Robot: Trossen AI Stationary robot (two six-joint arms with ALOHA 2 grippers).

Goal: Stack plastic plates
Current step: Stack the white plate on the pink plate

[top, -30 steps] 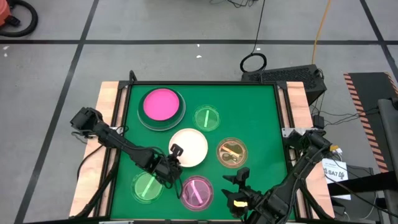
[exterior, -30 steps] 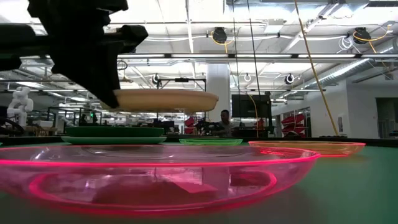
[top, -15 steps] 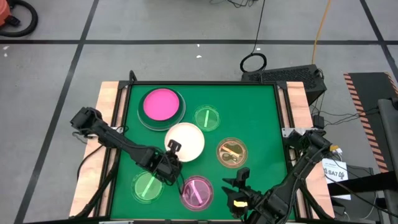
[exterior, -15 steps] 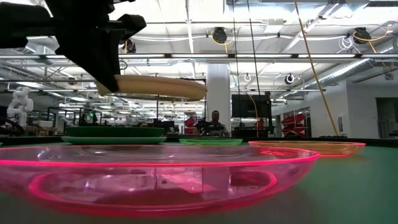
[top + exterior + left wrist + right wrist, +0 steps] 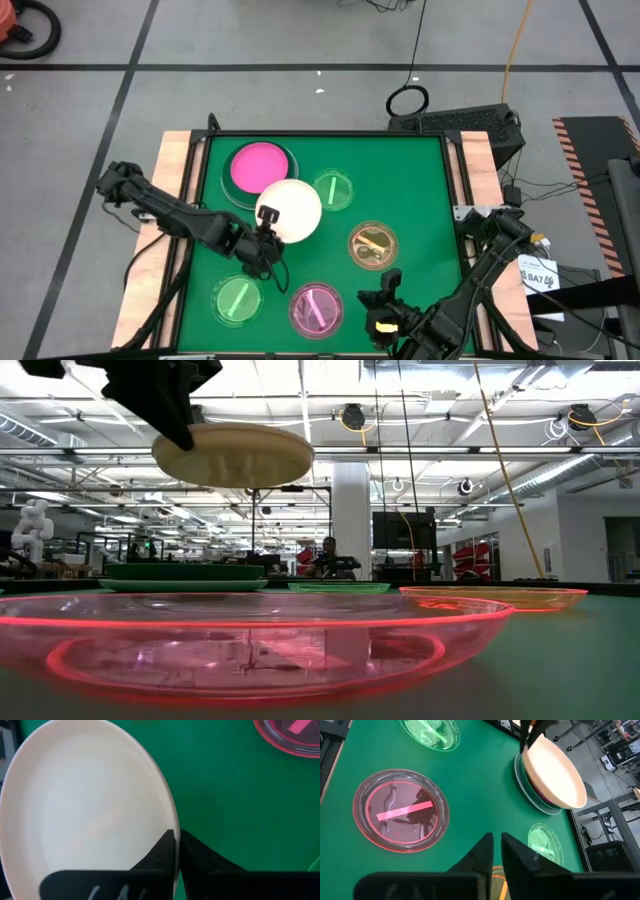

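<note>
While the left gripper (image 5: 268,216) clamps the white plate's (image 5: 292,210) rim, centre it over the hot-pink plate (image 5: 256,165) before lowering.

The big plate stack (image 5: 262,170) sits at the upper left of the tabletop (image 5: 410,200). The lifted plate (image 5: 291,210) hangs in the left gripper (image 5: 268,216), overlapping the stack's lower right edge. Right of it lies a small plate (image 5: 333,190), below that another (image 5: 372,244). Two more (image 5: 237,299) (image 5: 317,308) lie along the bottom edge, the right gripper (image 5: 385,290) beside them.
</note>
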